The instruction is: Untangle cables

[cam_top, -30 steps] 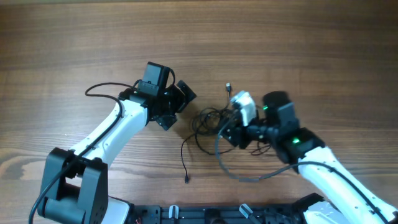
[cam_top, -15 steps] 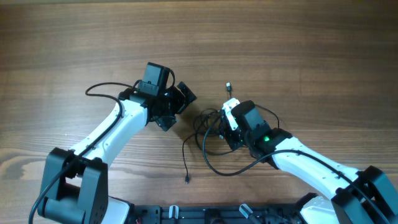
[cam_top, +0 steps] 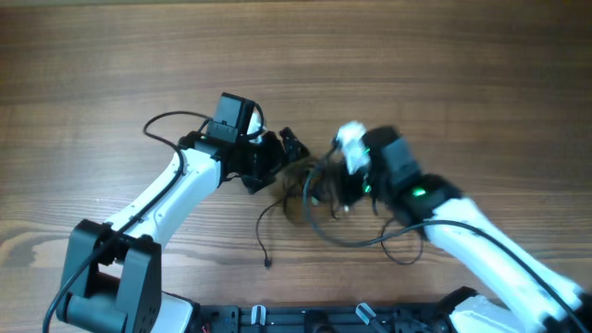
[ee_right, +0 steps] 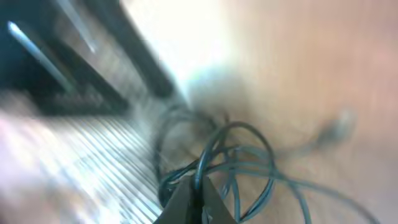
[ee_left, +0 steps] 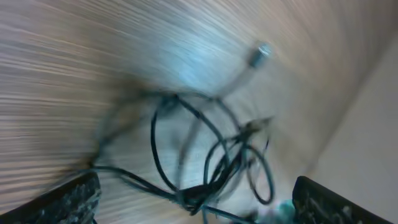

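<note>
Cables [cam_top: 308, 190] lie knotted near the middle of the worktop [cam_top: 462, 74], with one loose tail [cam_top: 264, 236] trailing toward the near edge. The right claw [ee_right: 195, 200] is pinched together on a strand of the knot; the wrist view shows it, though blurred. The left claw [cam_top: 289, 159] stands wide apart and empty, just beside the knot on the side toward the left edge. Step in hand, by judgement: securing one strand. The next move calls for the left claw to clamp a different strand, then a slow pull apart — a snatch would likely tighten the knot.
</note>
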`<state>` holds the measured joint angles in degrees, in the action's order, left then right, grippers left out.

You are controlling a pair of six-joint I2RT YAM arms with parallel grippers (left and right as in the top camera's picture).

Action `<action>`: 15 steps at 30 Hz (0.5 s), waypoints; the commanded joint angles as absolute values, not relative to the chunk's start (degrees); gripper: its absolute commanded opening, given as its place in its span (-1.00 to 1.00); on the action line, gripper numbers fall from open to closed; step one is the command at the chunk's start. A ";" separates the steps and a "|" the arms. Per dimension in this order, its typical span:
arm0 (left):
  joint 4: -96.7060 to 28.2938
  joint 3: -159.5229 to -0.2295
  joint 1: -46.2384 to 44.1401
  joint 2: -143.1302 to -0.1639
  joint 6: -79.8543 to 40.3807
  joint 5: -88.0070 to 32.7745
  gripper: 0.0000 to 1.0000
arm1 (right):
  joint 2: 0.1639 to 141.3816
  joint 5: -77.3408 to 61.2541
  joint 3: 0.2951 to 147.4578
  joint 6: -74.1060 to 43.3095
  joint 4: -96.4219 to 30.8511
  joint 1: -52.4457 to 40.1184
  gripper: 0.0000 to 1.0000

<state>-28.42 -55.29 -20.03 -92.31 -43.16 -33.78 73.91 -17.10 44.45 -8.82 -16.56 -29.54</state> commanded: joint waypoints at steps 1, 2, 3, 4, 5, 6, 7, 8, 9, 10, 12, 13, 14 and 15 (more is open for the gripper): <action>-26.63 -55.51 -21.71 -92.38 -29.93 -45.87 1.00 | 64.69 -34.50 49.01 -10.57 -13.41 -25.08 -0.91; -25.82 -55.51 -22.26 -92.38 -29.98 -46.09 0.99 | 63.07 -37.23 49.01 -10.57 -12.86 -24.23 -0.91; -24.56 -55.51 -23.03 -92.38 -29.98 -46.04 0.98 | 61.78 -39.46 49.01 -10.52 -12.82 -23.62 -0.91; -23.03 -55.51 -23.81 -92.38 -29.98 -46.00 0.85 | 60.69 -41.25 49.01 -10.48 -12.91 -23.24 -0.91; -22.02 -55.51 -24.51 -92.38 -30.02 -46.00 0.51 | 59.59 -42.61 49.01 -10.48 -12.82 -23.00 -0.91; -21.15 -55.51 -25.28 -92.38 -30.04 -45.98 0.19 | 58.59 -43.29 49.01 -10.50 -12.36 -22.70 -0.91; -21.02 -55.51 -25.89 -92.38 -30.06 -45.54 -0.07 | 57.74 -43.35 49.01 -10.59 -11.57 -22.31 -0.92; -21.52 -55.51 -26.70 -92.38 -30.28 -43.99 -0.48 | 56.49 -43.40 49.01 -10.83 -9.87 -21.61 -0.91; -22.17 -55.51 -27.16 -92.38 -30.41 -42.48 -0.67 | 55.59 -43.38 49.01 -11.97 -8.25 -21.02 -0.91; -23.03 -55.51 -27.62 -92.38 -30.44 -40.77 -0.83 | 54.39 -43.51 49.01 -14.20 -6.00 -20.08 -0.91; -26.02 -55.51 -28.38 -92.38 -30.44 -35.38 -0.92 | 52.21 -43.99 49.01 -17.34 -1.85 -18.09 -0.91; -27.92 -55.51 -28.40 -92.38 -30.48 -32.23 -0.92 | 51.31 -43.97 49.04 -18.06 -0.58 -17.19 -0.91; -29.95 -55.51 -28.38 -92.38 -30.92 -28.60 -0.92 | 50.30 -43.90 49.01 -18.09 0.30 -15.84 -0.91; -32.08 -55.51 -28.16 -92.38 -32.49 -24.34 -0.92 | 49.63 -43.40 49.04 -18.13 0.45 -14.66 -0.91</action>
<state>-27.18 -55.70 -28.32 -92.16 -31.07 -39.07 53.65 -41.60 48.05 -15.25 -2.74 -17.58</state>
